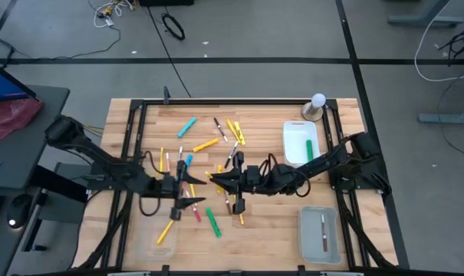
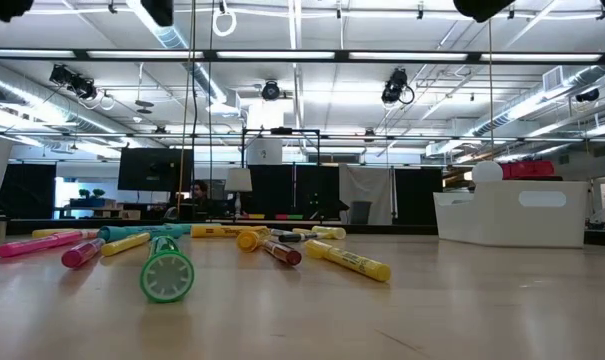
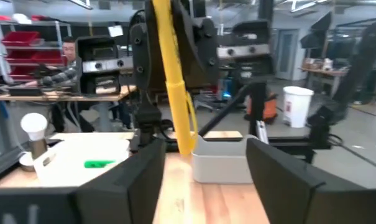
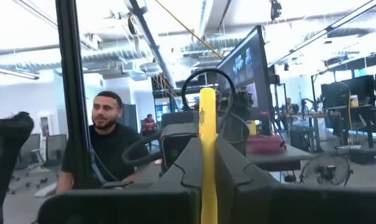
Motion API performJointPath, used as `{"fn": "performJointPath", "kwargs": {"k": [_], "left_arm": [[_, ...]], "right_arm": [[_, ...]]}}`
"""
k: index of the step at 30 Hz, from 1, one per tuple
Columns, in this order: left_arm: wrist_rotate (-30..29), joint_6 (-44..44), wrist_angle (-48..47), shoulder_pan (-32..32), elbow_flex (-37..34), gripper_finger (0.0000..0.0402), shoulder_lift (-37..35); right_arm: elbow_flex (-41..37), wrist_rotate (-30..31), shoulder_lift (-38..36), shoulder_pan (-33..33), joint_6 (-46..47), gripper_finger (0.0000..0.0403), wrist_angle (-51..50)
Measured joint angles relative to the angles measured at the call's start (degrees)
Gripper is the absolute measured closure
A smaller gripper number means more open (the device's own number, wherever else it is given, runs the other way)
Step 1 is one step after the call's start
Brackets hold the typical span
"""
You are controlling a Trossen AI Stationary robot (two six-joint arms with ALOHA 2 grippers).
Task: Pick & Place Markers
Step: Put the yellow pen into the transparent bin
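Both arms reach in high over the wooden table (image 1: 132, 123) and meet near its middle, tips pointing at each other. The right gripper (image 1: 218, 179) comes in from the side of the white tray (image 1: 293, 142), its arm stretched almost flat, and its fingers (image 4: 188, 162) are clamped on a yellow marker (image 4: 207, 149). In the right wrist view that marker stands straight up between the two dark fingers, its top end clear above them. The left wrist view shows the same yellow marker (image 3: 174, 74) hanging from the right gripper, just ahead of the left arm's own fingers.

The left gripper (image 1: 192, 180) sits just beside the right gripper, facing it, with its arm bent back toward the table's left edge. Its fingers (image 3: 122, 180) stand apart, a wide gap of bare wood between them, and nothing is in them.

The other markers (image 1: 216, 146) lie scattered around the two grippers: yellow, light blue, green and pink ones, some between the grippers and the table's far rail, some nearer the front edge. One green marker (image 1: 309, 149) lies in the white tray, and one more marker (image 1: 323, 232) rests in the clear tray (image 1: 319, 234) near the table's front right corner. In the low view a green marker (image 2: 167, 275) points end-on at the camera.
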Motion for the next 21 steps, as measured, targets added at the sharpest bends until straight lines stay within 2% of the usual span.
{"fn": "performJointPath", "kwargs": {"k": [4, 8, 12, 18, 21], "left_arm": [[0.44, 1.60, 0.24, 2.05, 5.02, 0.0147, 6.03], [0.31, 3.54, 2.28, 2.77, 8.54, 0.0167, 10.03], [-2.19, 4.11, 2.76, 2.31, 9.85, 0.0221, 10.66], [-2.94, 3.71, 1.92, 0.89, 9.83, 0.0349, 10.58], [-6.04, 3.76, -0.08, -1.65, 9.96, 0.0355, 10.51]], "right_arm": [[0.00, -0.01, 0.05, 0.01, -1.32, 0.0392, -0.31], [0.00, 0.00, 0.05, 0.23, -2.42, 0.0392, -0.28], [0.00, -0.08, 0.05, 0.85, -2.79, 0.0392, -0.59], [0.11, -0.83, 0.05, 1.79, -2.42, 0.0356, -3.04], [0.10, -0.33, 0.03, 2.86, -1.69, 0.0326, -5.01]]}}
